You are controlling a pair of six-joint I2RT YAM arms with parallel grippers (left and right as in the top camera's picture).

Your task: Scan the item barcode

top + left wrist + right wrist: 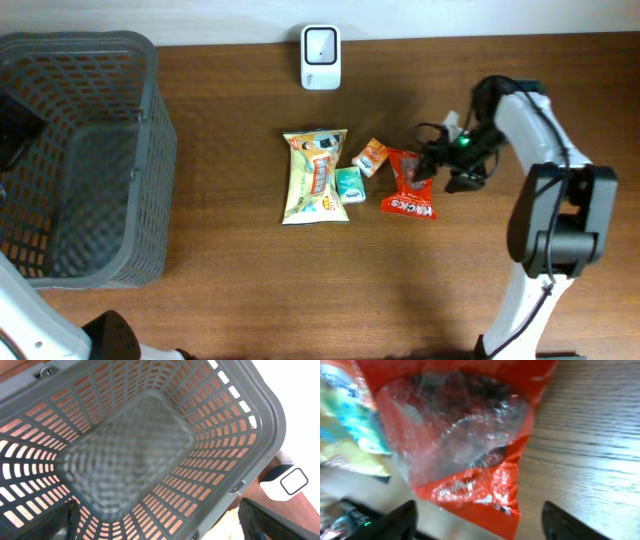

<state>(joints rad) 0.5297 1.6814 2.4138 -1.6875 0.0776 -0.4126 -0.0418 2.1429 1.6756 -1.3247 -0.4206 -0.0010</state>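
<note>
A red snack bag [408,186] lies on the wooden table right of the other packs; in the right wrist view the red bag [465,435] fills the frame, with its lower corner between my fingers. My right gripper [428,165] [480,527] stands open over the bag's right end, its dark fingertips [395,520] spread wide on either side and not pinching it. The white scanner [320,57] stands at the table's back edge. My left gripper [170,527] hangs open above the grey basket [260,425], holding nothing.
A yellow snack bag [316,175], a small green pack [348,183] and a small orange pack [371,157] lie left of the red bag. The grey mesh basket [150,150] fills the table's left side. The scanner [287,482] shows beyond the basket rim.
</note>
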